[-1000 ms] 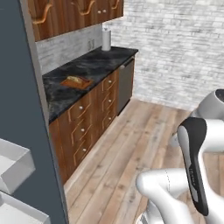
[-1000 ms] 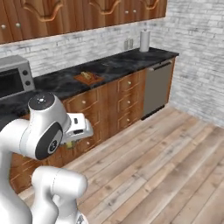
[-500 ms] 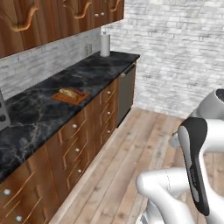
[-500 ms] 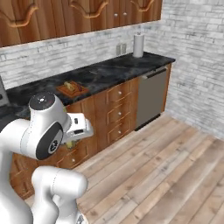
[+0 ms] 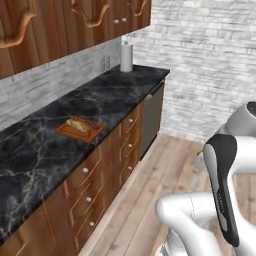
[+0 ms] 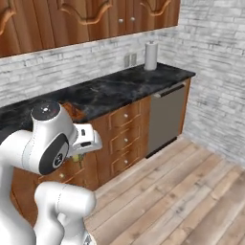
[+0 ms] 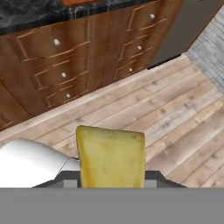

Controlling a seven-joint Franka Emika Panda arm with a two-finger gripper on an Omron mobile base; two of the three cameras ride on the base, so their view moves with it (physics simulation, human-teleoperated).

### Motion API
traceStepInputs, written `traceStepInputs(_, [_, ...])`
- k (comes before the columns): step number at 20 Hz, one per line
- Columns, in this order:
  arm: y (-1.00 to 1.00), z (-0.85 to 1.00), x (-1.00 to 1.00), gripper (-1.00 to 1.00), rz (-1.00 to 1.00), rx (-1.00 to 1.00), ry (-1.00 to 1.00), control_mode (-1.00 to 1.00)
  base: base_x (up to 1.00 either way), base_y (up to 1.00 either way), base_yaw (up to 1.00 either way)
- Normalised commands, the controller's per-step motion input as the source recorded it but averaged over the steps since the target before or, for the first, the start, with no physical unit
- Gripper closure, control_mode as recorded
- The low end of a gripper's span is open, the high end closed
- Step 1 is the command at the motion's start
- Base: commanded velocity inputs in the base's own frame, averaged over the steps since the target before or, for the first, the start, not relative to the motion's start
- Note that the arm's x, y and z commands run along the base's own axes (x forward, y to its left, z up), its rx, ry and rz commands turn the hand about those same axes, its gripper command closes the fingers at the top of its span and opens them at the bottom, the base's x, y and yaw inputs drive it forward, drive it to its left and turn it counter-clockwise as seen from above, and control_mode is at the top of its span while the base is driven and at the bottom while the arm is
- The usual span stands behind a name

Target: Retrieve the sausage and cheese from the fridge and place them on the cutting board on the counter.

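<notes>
Folded up tight over the base, with the white arm [image 6: 43,143] bent back on itself and the hand tucked low beside the big round joint. Points the pincer [image 7: 112,178] down and forward, toward the wooden floor [image 7: 175,109] and the drawers [image 7: 65,65]. Holds the cheese [image 7: 110,156] pinched in the pincer, held wide apart by it, with the tips hidden behind the lump. Keeps it up in the air above the floor planks, well apart from the counter [image 5: 40,160].

Looks yellow with darker blotchy patches, flat on the front, straight at the sides and a bit slanted along the top. Shows in the right base view as a small yellow bit just under the white hand.

Up on the counter: black shiny stone with thin white veins, over brown wooden drawers with small round knobs. Carries the cutting board [image 5: 80,134] — a small flat red-brown wooden rectangle — with a tan oblong food [image 5: 77,125] lying on it. Farther along, near the corner, a white paper roll [image 5: 126,56] standing upright. Below that end, a smooth grey dishwasher front [image 5: 152,117]. Behind it all, a pale grey brick wall [image 5: 210,60], with dark wooden cupboards [image 5: 75,25] above.
</notes>
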Motion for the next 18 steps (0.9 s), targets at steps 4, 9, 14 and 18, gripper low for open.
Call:
traceStepInputs(4, [0.0,0.0,0.0,1.0,0.0,0.0,0.0,1.0,0.94,0.0,0.18])
traceStepInputs(9, [0.0,0.0,0.0,1.0,0.0,0.0,0.0,1.0,0.87,0.0,0.31])
traceStepInputs(14, [0.0,0.0,0.0,1.0,0.0,0.0,0.0,1.0,0.71,-0.07,0.51])
traceStepInputs(18, [0.0,0.0,0.0,1.0,0.0,0.0,0.0,1.0,0.59,-0.13,0.64])
